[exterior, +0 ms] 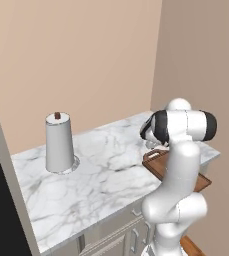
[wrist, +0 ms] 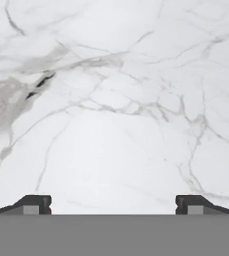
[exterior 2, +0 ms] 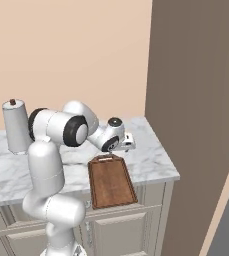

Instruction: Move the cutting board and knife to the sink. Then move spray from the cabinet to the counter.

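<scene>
A white marble counter (exterior 2: 151, 160) is running along a beige wall, ending beside a tall brown panel (exterior 2: 196, 100). The cutting board (exterior 2: 111, 181) is lying at its front edge. The gripper (wrist: 113, 204) is hanging wide open over bare marble.

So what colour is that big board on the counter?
The cutting board is dark reddish-brown wood. It shows best in the right base view.
</scene>
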Robot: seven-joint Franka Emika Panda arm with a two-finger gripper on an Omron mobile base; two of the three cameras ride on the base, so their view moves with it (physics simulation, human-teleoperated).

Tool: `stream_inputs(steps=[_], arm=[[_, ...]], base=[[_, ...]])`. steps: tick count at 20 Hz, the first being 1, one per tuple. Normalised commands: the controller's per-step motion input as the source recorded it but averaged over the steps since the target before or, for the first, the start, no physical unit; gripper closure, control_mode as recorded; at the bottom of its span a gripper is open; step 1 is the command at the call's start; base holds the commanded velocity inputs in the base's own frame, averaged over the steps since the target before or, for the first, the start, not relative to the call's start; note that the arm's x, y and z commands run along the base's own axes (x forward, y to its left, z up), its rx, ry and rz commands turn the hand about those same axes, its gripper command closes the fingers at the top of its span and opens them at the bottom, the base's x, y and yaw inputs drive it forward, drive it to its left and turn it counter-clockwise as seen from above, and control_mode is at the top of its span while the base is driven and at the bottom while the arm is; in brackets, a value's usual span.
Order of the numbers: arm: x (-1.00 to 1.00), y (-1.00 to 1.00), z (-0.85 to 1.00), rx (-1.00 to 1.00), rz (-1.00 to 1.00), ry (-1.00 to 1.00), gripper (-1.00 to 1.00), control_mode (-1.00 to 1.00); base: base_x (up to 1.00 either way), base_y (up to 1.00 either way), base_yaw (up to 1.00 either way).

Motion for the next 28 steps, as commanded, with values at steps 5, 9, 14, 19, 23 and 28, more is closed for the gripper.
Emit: stream_inputs(steps=[5,9,14,19,23,28], arm=[[0.41,0.0,0.0,0.0,0.0,-0.19,-1.0,-1.0],[0.13,-0.01,0.16,0.0,0.0,-0.1,-1.0,-1.0],[-0.35,-0.02,0.64,0.02,0.0,0.0,-1.0,-1.0],[-0.28,0.11,0.93,0.0,0.0,0.0,-1.0,-1.0],[-0.16,0.03,1.0,0.0,0.0,0.0,-1.0,-1.0],[-0.02,0.0,1.0,0.0,0.0,0.0,-1.0,-1.0]], base=[[0.0,0.0,0.0],[0.0,0.0,0.0],[0.0,0.0,0.0],[0.0,0.0,0.0],[0.0,0.0,0.0],[0.0,0.0,0.0]])
